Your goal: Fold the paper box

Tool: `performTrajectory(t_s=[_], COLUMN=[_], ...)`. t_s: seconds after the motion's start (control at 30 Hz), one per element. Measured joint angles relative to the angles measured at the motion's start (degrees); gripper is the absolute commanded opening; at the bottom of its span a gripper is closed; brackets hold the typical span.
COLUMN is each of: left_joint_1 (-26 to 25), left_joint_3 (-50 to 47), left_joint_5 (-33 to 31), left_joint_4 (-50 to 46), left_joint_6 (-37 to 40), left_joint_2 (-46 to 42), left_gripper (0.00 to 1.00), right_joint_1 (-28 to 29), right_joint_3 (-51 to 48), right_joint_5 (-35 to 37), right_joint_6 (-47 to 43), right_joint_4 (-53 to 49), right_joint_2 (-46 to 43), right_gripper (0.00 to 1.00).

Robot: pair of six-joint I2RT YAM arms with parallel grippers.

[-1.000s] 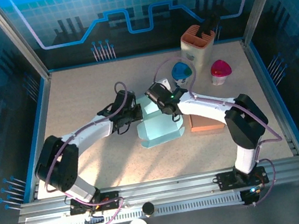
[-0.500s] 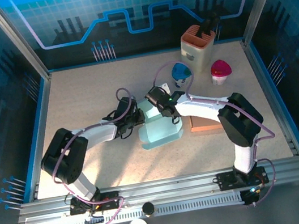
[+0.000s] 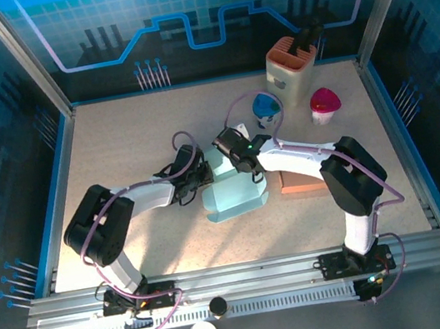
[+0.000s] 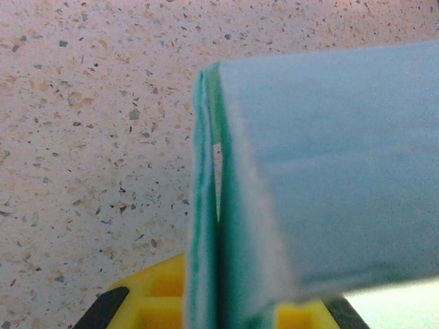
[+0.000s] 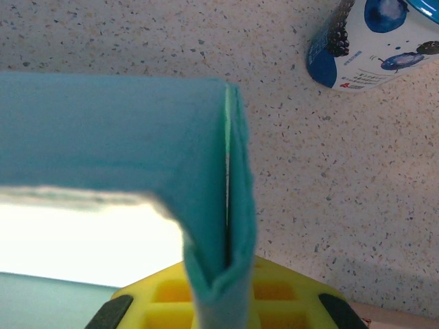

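Your left hand (image 4: 219, 310) is pinched tight on a doubled wall at the left of the paper box (image 3: 238, 196), which sits mid-counter (image 3: 128, 146). Pull unevenly and that fold could slip or tear. Your right hand (image 5: 221, 296) clamps the opposite doubled wall, and twisting there could skew the box.
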Motion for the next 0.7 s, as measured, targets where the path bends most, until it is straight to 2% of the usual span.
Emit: performTrajectory(t_s=[0.3,0.47,0.57,0.7], left_joint_1=[-3.3,-3.5,-3.5,-3.5], left_joint_3=[1.1,1.0,0.5,0.4], left_joint_5=[-8.3,-9.0,-9.4,-9.1], left_joint_4=[-1.7,-1.3,-1.8,-4.4], left_joint_6=[-3.9,-4.7,-4.5,-3.1], left_joint_2=[0.7,0.7,0.4,-1.4], left_gripper=[0.0,0.17,0.33,0.47], right_joint_1=[0.1,0.1,0.1,0.1], right_joint_3=[0.0,-0.3,-0.8,-0.9], right_joint_5=[0.3,0.4,0.2,-0.5], right_joint_6=[0.6,0.6,0.6,0.8], right_joint_4=[0.0,0.6,0.9,0.8], right_joint_2=[0.1,0.1,0.1,0.1], right_gripper=[0.0,0.0,0.0,0.0])
